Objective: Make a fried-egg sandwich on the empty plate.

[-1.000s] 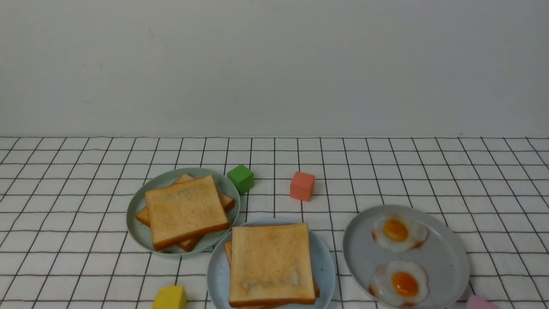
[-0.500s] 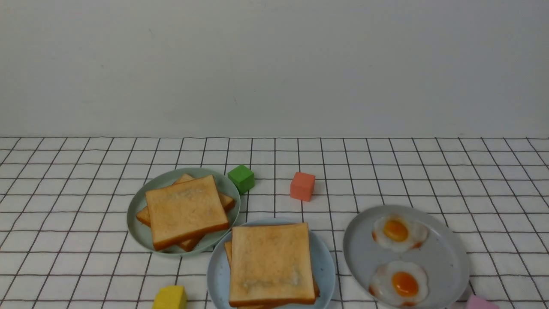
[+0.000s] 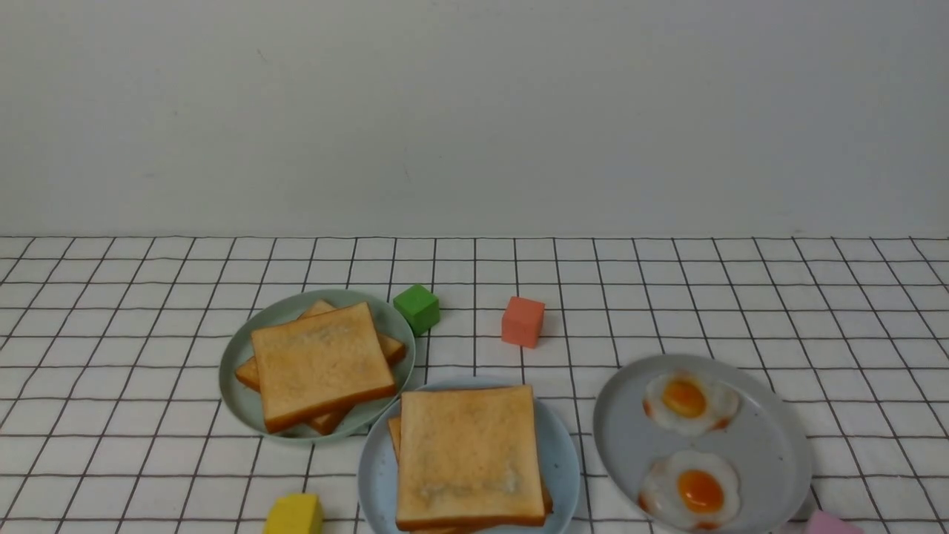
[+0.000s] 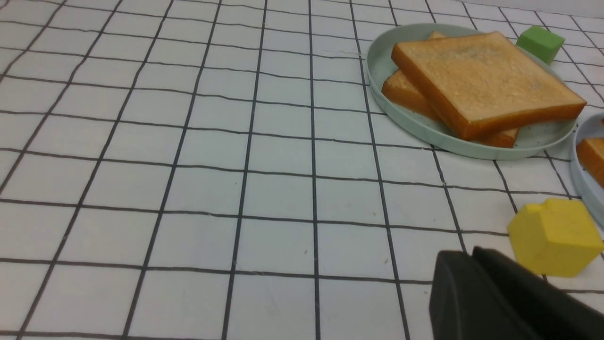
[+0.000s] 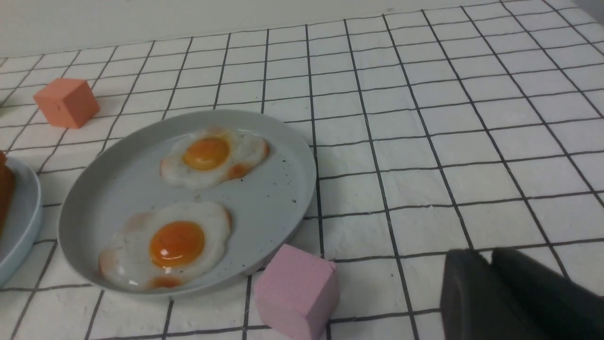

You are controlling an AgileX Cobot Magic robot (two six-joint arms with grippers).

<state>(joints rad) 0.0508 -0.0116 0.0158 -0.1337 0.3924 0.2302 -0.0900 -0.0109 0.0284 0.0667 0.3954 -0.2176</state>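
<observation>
The light blue plate (image 3: 374,471) stands at the near middle of the table. On it lies a square golden toast slice (image 3: 468,452) stacked on another slice (image 3: 394,434), of which only the edge peeks out. Whatever is between them is hidden. Neither gripper shows in the front view. In the left wrist view my left gripper (image 4: 469,253) is shut and empty, low over the cloth beside a yellow block (image 4: 554,236). In the right wrist view my right gripper (image 5: 481,253) has its fingers together with nothing held, to the right of a grey plate (image 5: 278,189).
A pale green plate (image 3: 241,393) at the left holds two more toast slices (image 3: 320,363). The grey plate (image 3: 767,445) carries two fried eggs (image 3: 689,400). Green (image 3: 417,308), coral (image 3: 523,321), yellow (image 3: 294,514) and pink (image 3: 830,523) blocks lie around the plates.
</observation>
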